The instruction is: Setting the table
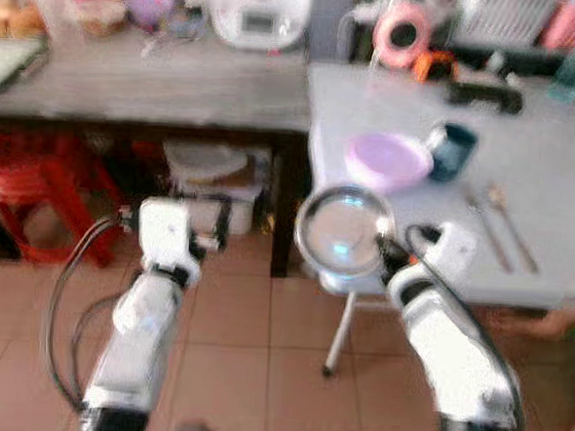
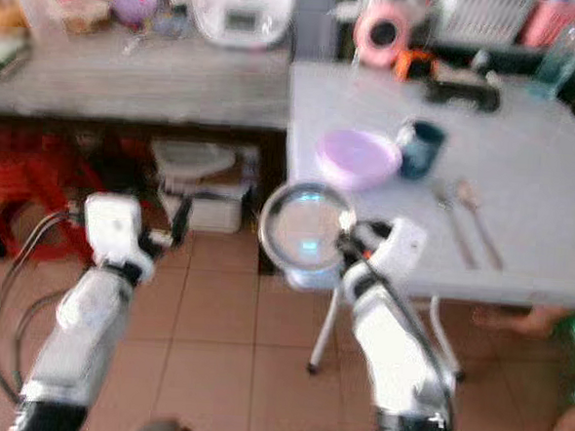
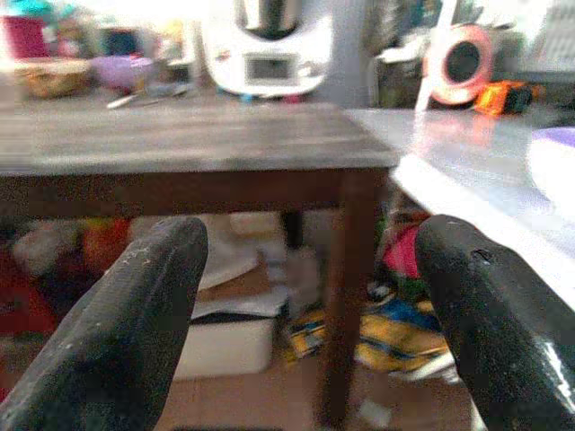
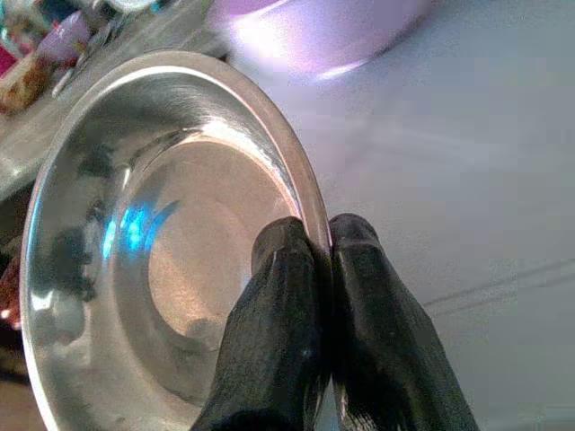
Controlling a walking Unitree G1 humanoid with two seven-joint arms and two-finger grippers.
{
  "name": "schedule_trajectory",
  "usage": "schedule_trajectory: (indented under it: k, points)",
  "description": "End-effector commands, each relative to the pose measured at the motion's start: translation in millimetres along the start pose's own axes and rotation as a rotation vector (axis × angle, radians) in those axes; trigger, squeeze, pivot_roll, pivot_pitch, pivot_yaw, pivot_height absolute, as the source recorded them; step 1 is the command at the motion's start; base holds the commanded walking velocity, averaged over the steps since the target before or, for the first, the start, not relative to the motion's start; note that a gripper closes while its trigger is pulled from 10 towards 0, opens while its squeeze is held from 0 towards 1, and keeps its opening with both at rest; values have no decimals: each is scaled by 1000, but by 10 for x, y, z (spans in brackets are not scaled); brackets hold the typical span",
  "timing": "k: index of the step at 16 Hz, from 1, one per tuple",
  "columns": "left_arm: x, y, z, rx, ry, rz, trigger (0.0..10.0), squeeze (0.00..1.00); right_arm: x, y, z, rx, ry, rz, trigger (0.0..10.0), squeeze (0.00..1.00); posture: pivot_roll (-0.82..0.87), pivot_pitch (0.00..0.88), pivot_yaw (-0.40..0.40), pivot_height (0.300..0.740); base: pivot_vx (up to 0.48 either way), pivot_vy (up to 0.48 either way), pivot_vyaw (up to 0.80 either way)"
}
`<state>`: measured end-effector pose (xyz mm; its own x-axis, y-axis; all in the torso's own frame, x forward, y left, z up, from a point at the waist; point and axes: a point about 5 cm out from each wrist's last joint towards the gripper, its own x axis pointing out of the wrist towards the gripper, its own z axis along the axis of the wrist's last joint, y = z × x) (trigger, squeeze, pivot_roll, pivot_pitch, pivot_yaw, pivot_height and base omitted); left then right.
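Steel bowl [image 4: 162,260] pinched at its rim by the right claw [image 4: 322,247], one black finger inside the rim and one outside, clamped tight on it. From the head views the bowl [image 1: 343,229] hangs at the near left corner of the white surface [image 1: 553,183], partly over the edge. Just behind it sits a purple bowl [image 1: 388,160], with a dark teal cup [image 1: 452,151] touching or just beside it; blur makes that hard to call. Further right lie a fork [image 1: 487,226] and a spoon [image 1: 512,221], both smeared. Over on the left, the left claw [image 3: 305,296] hangs in the air before the wooden surface [image 3: 180,135], fingers [image 3: 135,305] wide apart, gripping nothing. Clutter at the back is too blurred to name.
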<state>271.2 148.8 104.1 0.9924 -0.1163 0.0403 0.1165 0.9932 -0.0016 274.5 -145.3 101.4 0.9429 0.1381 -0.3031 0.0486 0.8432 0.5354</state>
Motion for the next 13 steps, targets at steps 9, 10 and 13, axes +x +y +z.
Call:
schedule_trajectory:
  k: [9, 10, 13]
  points:
    - [50, -53, 23, 34, -27, -24, 10000, 0, -9, 39, 179, -88, -137, 5, 10000, 0, -9, 0, -9, 740, 0, 465, 0]
    - [51, -51, 28, 48, -30, -25, 10000, 0, -8, 34, 188, -101, -146, 0, 10000, 0, -9, 0, -9, 740, 337, 341, 0]
    - [38, -71, 27, 58, -28, -39, 10000, 0, -4, 34, 188, -117, -155, 1, 10000, 0, -8, 0, -9, 740, 480, 0, 0]
